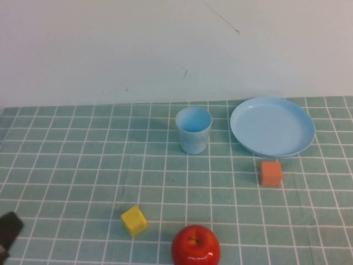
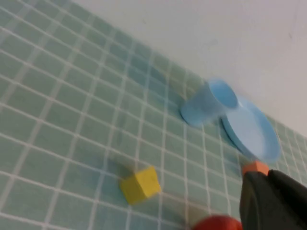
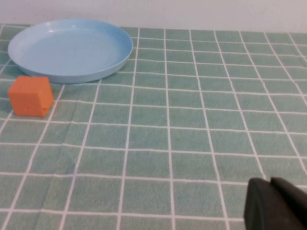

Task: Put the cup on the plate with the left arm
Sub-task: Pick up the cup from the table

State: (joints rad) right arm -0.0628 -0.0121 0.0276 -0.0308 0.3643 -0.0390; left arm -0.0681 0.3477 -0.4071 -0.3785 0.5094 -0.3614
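Observation:
The light blue cup (image 1: 193, 130) stands upright and empty on the green checked cloth, just left of the round light blue plate (image 1: 272, 127), with a small gap between them. My left gripper (image 1: 8, 231) is at the near left corner, far from the cup, shut and empty. In the left wrist view its closed tip (image 2: 267, 173) is well short of the cup (image 2: 208, 103) and plate (image 2: 252, 132). My right gripper (image 3: 270, 181) is out of the high view; it is shut and empty, low over the cloth, with the plate (image 3: 72, 48) far ahead.
An orange cube (image 1: 271, 173) lies just in front of the plate. A yellow cube (image 1: 134, 220) and a red apple (image 1: 195, 245) lie near the front edge. A white wall rises behind the table.

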